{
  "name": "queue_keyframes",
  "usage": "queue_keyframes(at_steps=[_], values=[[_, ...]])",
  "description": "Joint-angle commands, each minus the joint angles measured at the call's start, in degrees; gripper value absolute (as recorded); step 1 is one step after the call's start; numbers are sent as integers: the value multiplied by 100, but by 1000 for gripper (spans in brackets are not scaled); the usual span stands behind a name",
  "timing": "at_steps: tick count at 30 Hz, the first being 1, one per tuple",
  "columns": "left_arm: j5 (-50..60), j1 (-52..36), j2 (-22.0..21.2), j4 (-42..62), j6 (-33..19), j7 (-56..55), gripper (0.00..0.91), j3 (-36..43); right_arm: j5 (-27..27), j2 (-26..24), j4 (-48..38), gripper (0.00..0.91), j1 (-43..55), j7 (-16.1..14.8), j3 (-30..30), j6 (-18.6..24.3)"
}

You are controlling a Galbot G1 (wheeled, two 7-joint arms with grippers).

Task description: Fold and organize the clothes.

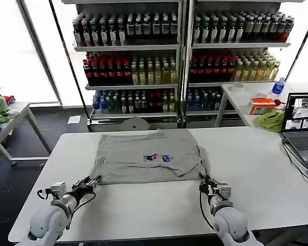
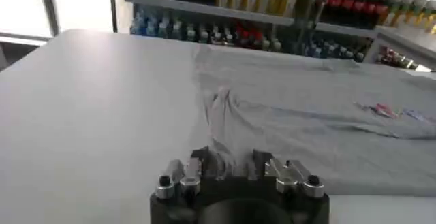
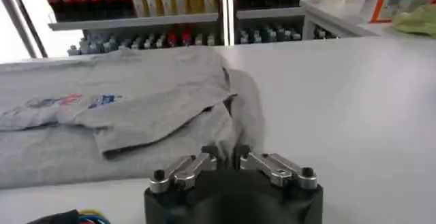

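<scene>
White bench standing before drinks shelves, a laptop sitting at its right edge. Grey shirt lying flat mid-bench, partly folded, long axis running left to right, chest print facing up. Left tool gripping the shirt's near-left corner; right tool pinching the near-right corner.

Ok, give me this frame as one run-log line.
shirt: flat on table, sleeves folded in | left end effector: shut on near left hem corner | right end effector: shut on near right hem corner
</scene>
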Motion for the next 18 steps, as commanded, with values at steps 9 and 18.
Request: queue_keyframes(at_steps=[9,18], values=[[-90,487,134,-521,45,60,10,-117,275,-466,548,0,-537,-138,165,25],[21,1456,-33,-1407,112,-3,10,-444,287,-717,1308,0,-1466,-349,544,106]])
